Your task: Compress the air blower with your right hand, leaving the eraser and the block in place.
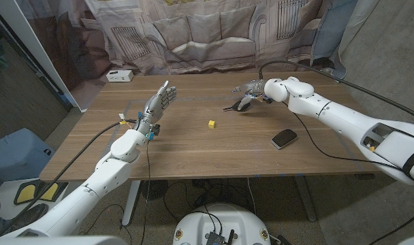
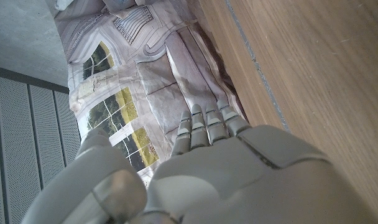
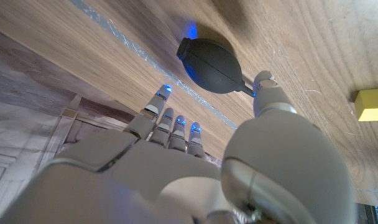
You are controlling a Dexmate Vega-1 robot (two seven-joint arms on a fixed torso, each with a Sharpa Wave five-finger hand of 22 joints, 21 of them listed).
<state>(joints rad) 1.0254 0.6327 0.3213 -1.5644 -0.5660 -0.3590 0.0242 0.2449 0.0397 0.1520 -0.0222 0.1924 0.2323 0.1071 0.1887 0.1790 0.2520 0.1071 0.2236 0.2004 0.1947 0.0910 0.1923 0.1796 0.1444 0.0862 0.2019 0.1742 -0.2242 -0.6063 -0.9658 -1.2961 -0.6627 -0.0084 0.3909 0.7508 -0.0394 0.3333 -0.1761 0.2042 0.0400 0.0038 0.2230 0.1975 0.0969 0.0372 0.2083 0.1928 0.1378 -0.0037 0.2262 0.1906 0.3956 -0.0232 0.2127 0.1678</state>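
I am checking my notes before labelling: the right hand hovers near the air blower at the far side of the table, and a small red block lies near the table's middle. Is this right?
One detail is wrong: the block is yellow, not red, as the head view shows. The rest holds: the right hand is near the air blower at the far side of the table.

air blower [image 3: 209,66]: black bulb, lying on table | block [image 1: 212,124]: yellow

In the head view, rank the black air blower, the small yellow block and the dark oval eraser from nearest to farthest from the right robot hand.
1. Black rubber air blower, directly beneath the right robot hand.
2. Small yellow block, toward the table's middle.
3. Dark oval eraser, nearer the table's front edge.
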